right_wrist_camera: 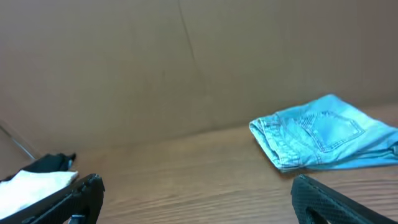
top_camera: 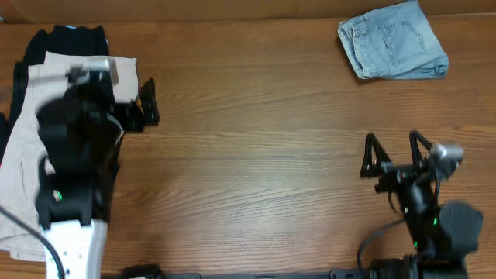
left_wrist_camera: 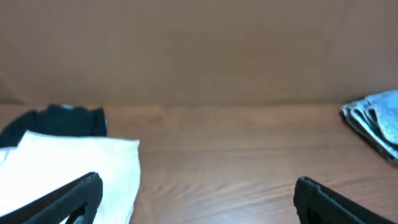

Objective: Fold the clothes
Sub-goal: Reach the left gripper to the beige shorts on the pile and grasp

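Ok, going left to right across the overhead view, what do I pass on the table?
White cloth → left tool, open → folded light-blue denim garment. The right tool spans the same stretch as the denim, lower in the picture, so it has no clear place.

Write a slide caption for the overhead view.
Left arm over the white cloth, right gripper open above the table, folded denim lying at the far edge.

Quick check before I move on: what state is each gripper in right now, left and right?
Left gripper: open, holding nothing.
Right gripper: open, holding nothing.
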Tool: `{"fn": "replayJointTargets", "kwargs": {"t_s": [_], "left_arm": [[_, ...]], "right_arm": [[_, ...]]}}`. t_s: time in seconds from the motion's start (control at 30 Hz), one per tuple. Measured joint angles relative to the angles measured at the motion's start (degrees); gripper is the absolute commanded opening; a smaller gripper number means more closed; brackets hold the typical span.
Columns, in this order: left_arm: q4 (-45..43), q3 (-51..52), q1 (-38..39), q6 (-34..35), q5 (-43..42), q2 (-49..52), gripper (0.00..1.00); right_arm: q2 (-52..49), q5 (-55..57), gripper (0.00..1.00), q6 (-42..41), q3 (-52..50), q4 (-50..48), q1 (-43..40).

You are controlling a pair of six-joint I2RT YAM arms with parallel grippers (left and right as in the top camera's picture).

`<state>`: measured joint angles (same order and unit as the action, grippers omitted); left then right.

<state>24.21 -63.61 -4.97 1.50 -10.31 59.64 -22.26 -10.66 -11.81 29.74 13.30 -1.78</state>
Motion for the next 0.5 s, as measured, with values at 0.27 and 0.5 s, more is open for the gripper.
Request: {"fn": "replayJointTargets", "kwargs": {"t_s": [0.27, 0.5], "left_arm": [[18.14, -23.63, 0.0, -4.26, -2.1, 18.1, 1.0], [20.2, -23.87, 0.0, -4.94, -1.84, 25.03, 1.0]], "right_arm": [[-29.33, -3.54, 1.0, 0.04, 21.64, 14.56, 0.0], [-52.24, -8.37, 1.0, -0.07, 36.76, 18.05, 0.0]]}}
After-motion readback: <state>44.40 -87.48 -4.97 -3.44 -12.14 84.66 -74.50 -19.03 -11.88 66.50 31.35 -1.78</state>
